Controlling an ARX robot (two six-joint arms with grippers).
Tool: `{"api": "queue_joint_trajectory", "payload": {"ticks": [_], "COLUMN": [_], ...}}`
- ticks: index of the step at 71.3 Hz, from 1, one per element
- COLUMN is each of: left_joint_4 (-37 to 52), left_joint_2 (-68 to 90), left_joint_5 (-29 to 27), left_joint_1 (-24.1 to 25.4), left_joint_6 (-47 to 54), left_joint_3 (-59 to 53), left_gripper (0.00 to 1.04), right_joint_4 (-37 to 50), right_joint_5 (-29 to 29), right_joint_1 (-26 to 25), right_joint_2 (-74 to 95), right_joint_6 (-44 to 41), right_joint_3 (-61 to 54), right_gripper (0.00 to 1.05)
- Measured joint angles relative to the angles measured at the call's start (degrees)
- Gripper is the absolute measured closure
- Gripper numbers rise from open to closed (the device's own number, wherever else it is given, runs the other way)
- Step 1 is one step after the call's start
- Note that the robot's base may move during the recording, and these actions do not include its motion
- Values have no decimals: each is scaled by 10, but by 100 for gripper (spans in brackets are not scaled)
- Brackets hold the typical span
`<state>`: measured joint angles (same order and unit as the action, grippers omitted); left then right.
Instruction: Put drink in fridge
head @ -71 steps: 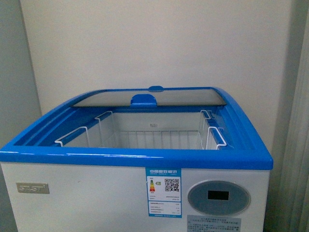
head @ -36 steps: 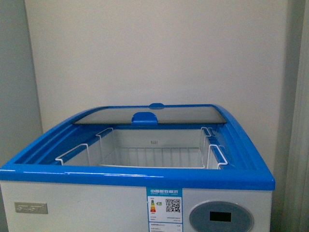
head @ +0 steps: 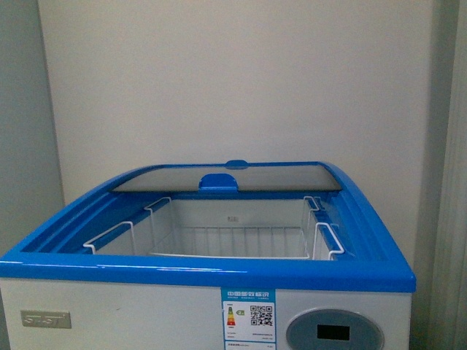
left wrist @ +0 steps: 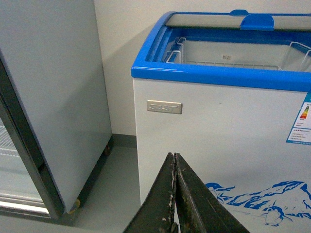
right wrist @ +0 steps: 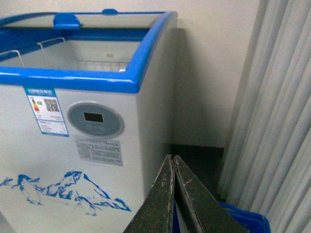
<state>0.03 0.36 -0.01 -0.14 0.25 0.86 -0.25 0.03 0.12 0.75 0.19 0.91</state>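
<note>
The white chest freezer with blue rim (head: pixel 211 271) stands open (sliding glass lid (head: pixel 226 177) pushed back); no drink is visible. Both grippers' jaws, left (left wrist: pixel 174 194) and right (right wrist: pixel 173 194), are closed and empty, so fetching the bottle likely comes next.

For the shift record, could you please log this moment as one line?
fridge: lid slid back, wire baskets look empty | drink: not in view | left gripper: shut, empty | right gripper: shut, empty
</note>
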Motion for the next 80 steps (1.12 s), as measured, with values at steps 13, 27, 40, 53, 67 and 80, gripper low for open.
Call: {"api": "queue_joint_trajectory", "payload": {"ticks": [13,27,40,53,67,80], "left_joint_4": [0,0,0,0,0,0], "left_joint_2": [0,0,0,0,0,0], "left_joint_5": [0,0,0,0,0,0], "left_joint_1": [0,0,0,0,0,0], "left_joint_6": [0,-1,-1,-1,-1,-1], "left_joint_3": [0,0,0,0,0,0], "left_gripper": [102,73,41,9,8,8], "right_joint_4": [2,2,2,2,2,2], "right_joint_5": [-1,-1,-1,-1,-1,-1], "right_joint_1": [0,0,0,0,0,0], "right_joint_2": [-4,-4,-4,-4,-4,-4], "right_joint_6": [0,0,0,0,0,0], "right_joint_3": [0,0,0,0,0,0], "right_gripper": [102,76,45,15,8,8]}}
